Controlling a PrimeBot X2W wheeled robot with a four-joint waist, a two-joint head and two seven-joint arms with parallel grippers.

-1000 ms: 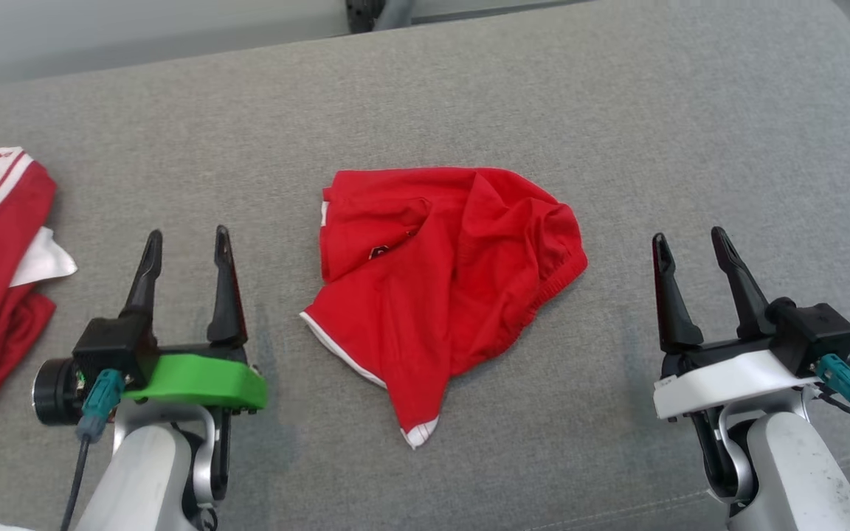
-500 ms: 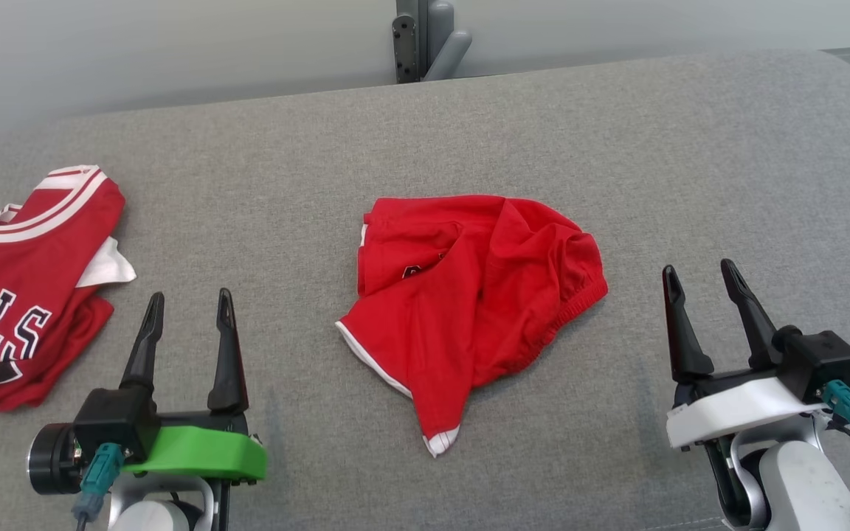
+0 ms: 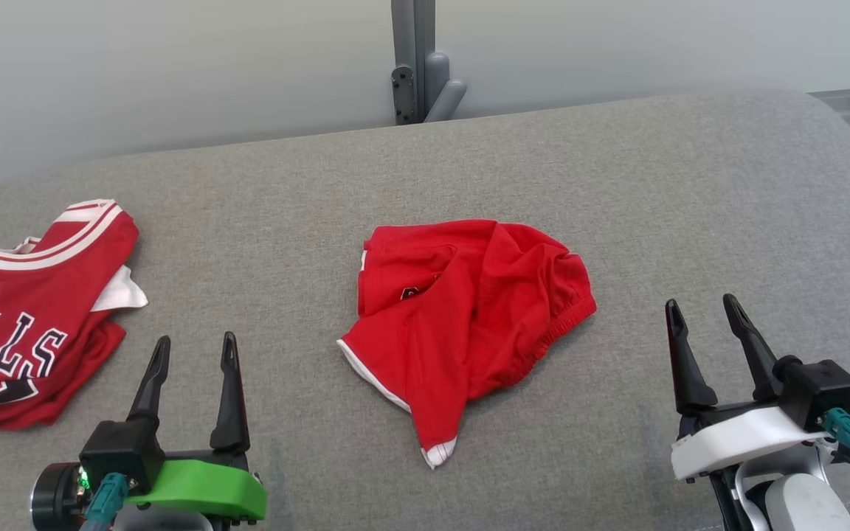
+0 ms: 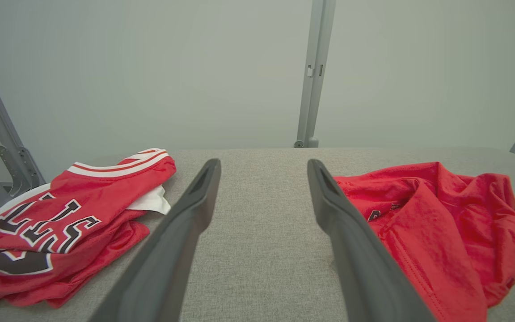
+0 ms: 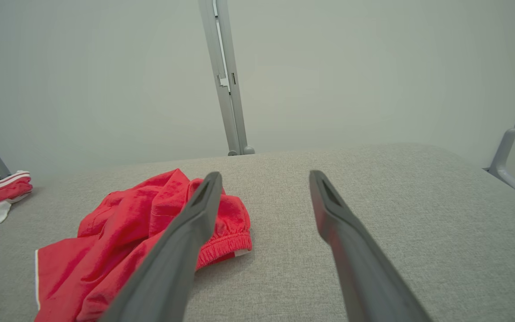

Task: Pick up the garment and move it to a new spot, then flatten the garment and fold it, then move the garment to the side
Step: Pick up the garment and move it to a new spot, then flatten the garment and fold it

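We see the crumpled red white-trimmed shorts (image 3: 469,317) lying between our left gripper (image 3: 196,341) and right gripper (image 3: 699,302), fingers spread empty, the right slightly nearer.

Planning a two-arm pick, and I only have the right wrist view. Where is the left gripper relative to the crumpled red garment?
Observer: The left gripper is open, to the red garment's left and apart from it.
Operator: What's the red-and-white thing at my far left?
Observer: A red jersey; the head view shows dark, white-edged lettering on it.
Operator: What does the garment's near edge look like?
Observer: A white-trimmed corner points toward the robot.
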